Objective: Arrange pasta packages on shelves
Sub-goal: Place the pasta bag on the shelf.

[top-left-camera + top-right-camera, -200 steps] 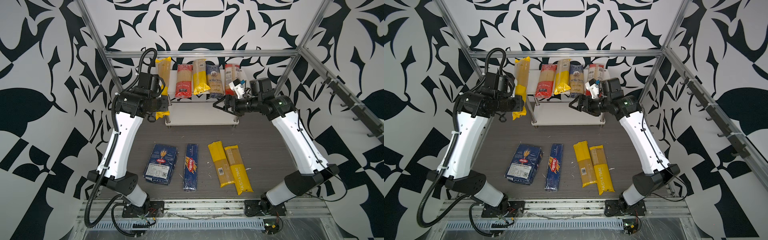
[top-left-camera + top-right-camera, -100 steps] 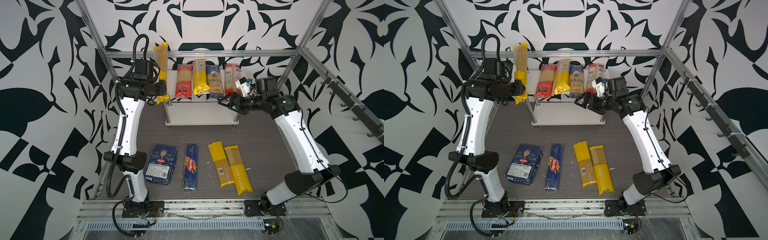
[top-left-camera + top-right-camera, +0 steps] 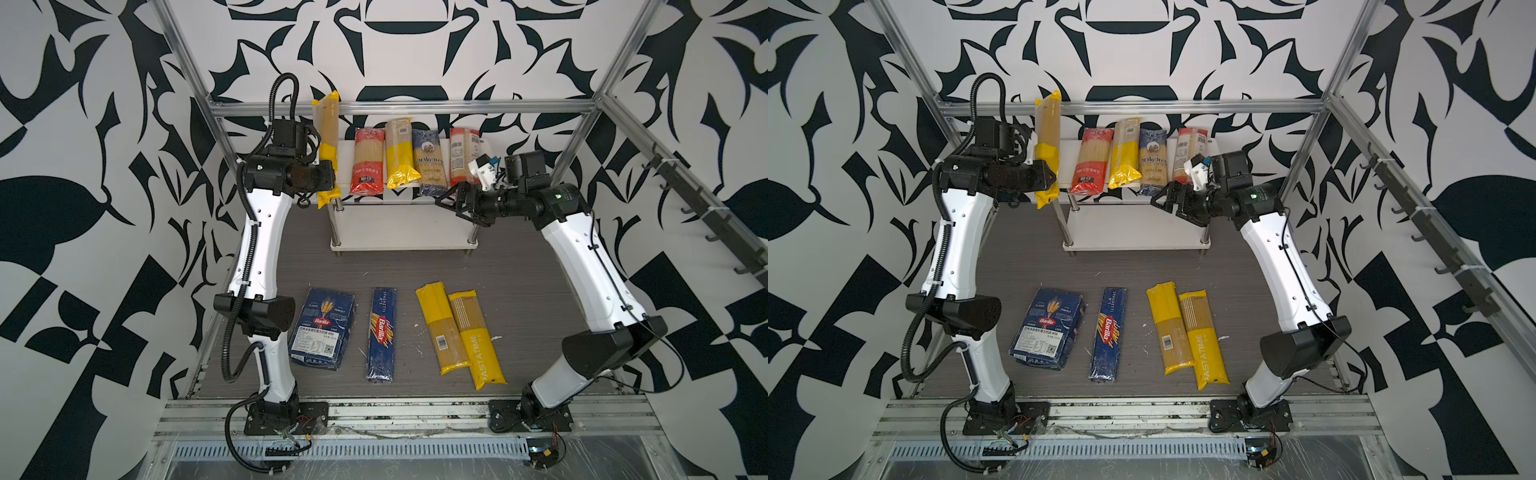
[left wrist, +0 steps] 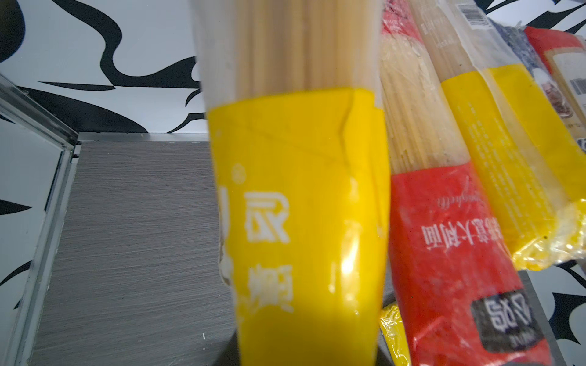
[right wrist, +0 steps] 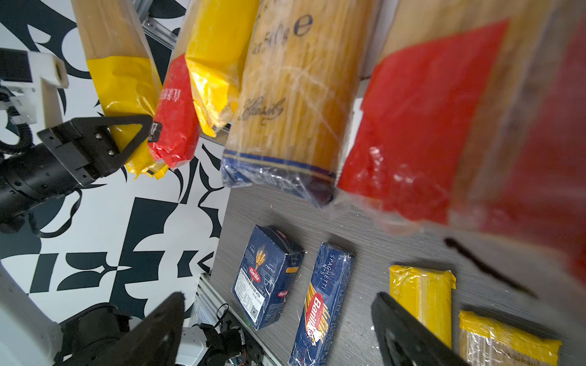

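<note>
Pinching the yellow spaghetti bag (image 3: pixel 327 124) near its lower end with the left tool (image 3: pixel 328 179), just off the left edge of the shelves' (image 3: pixel 399 232) top board, long axis parallel to the red bag (image 3: pixel 368 166) beside it. Holding the right tool (image 3: pixel 452 199) spread, empty, by the right edge. Likely calls for a short sideways shift onto the narrow bare strip.

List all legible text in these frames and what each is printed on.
"Barilla", "CLASSIC", "PERFECT": wide blue pack
"Barilla", "SPAGHETTI N°5": slim blue box
"PASTATIME": yellow floor bag farthest from the blue box
"ankara": blue shelf bag
Chinese print on the red shelf bag and the upright yellow bag: upside down and blurred, not read.
Barcodes and back labels: too small to read.
</note>
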`<action>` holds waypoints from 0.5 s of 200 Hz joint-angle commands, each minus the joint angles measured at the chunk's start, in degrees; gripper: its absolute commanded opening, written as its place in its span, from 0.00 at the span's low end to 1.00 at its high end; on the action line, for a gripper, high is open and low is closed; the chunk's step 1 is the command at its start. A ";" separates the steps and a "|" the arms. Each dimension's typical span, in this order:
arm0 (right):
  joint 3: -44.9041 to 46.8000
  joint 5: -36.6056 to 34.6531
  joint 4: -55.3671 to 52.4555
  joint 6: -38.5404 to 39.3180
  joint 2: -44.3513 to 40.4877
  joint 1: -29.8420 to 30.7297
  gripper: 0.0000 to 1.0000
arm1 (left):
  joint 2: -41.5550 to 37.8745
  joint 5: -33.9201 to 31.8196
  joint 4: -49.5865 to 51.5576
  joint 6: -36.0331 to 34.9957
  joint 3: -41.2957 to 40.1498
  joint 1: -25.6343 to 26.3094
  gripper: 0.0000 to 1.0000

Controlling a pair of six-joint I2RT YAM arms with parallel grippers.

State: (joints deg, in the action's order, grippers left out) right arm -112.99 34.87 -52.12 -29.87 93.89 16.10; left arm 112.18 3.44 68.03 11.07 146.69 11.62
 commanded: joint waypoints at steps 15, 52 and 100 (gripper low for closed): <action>-1.39 -0.24 0.45 -0.10 -1.45 -0.52 0.95 | -0.08 3.09 -8.13 -0.68 3.60 -0.30 0.37; -0.48 -0.51 -0.01 -0.03 -2.54 -0.98 0.95 | -0.18 4.26 -8.54 -0.05 3.69 -0.36 0.54; -0.44 -1.39 -1.66 0.82 -3.96 -1.67 0.95 | -2.20 4.29 -9.40 0.35 1.17 -0.35 0.66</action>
State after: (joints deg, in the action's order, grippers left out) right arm -112.97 34.17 -53.23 -29.82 93.36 14.92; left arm 112.14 6.70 59.72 11.05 148.79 11.53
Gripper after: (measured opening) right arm 0.946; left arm 0.659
